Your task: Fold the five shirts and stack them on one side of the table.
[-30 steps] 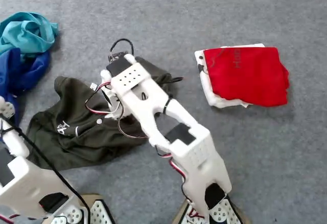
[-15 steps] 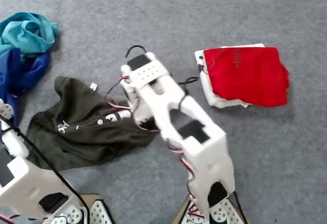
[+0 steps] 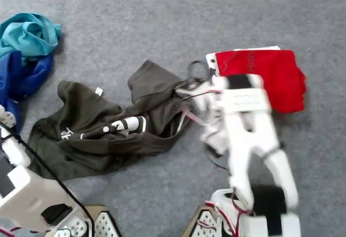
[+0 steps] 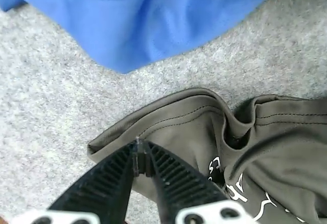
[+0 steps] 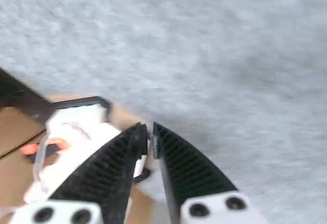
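While the olive shirt (image 3: 86, 145) lies bunched in the middle of the worktop (image 3: 162, 26), with the left end effector (image 4: 141, 153) pinched shut over its hem and the right end effector (image 5: 147, 132) closed and empty, the right arm (image 3: 243, 107) hanging close by the folded red shirt (image 3: 275, 69) could snag and rumple it.

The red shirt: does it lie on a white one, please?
Yes, the red shirt rests on a white shirt whose edge shows beneath it.

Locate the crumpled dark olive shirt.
In the high view, the crumpled dark olive shirt lies left of centre, between the bright blue shirt and the folded red shirt.
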You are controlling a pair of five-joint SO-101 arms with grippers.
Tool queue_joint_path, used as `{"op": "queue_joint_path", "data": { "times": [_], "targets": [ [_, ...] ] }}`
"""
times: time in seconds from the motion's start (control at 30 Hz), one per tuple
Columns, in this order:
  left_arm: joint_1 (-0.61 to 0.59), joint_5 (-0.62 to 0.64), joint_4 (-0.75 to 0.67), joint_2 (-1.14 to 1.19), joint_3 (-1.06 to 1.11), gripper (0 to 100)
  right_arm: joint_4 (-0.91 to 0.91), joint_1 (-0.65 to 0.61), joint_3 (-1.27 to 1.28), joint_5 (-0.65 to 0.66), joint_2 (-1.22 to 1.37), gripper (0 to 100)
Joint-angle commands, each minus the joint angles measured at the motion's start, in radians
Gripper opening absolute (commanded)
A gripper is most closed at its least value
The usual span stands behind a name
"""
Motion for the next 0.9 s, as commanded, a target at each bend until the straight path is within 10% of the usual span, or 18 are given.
{"op": "queue_joint_path", "data": {
  "times": [0.0, 0.47, 0.87],
  "targets": [
    [0.004, -0.017, 0.014, -0.043, -0.053, 3, 0.009, 0.068, -0.05, 0.074, -0.074, 3.4],
    [0.001, -0.072, 0.031, -0.11, -0.033, 3, -0.052, -0.559, -0.611, -0.779, 0.406, 47.1],
    [0.005, -0.074, 0.029, -0.189, -0.027, 3, 0.012, -0.609, -0.865, -0.904, 0.875, 15.2]
  ]
}}
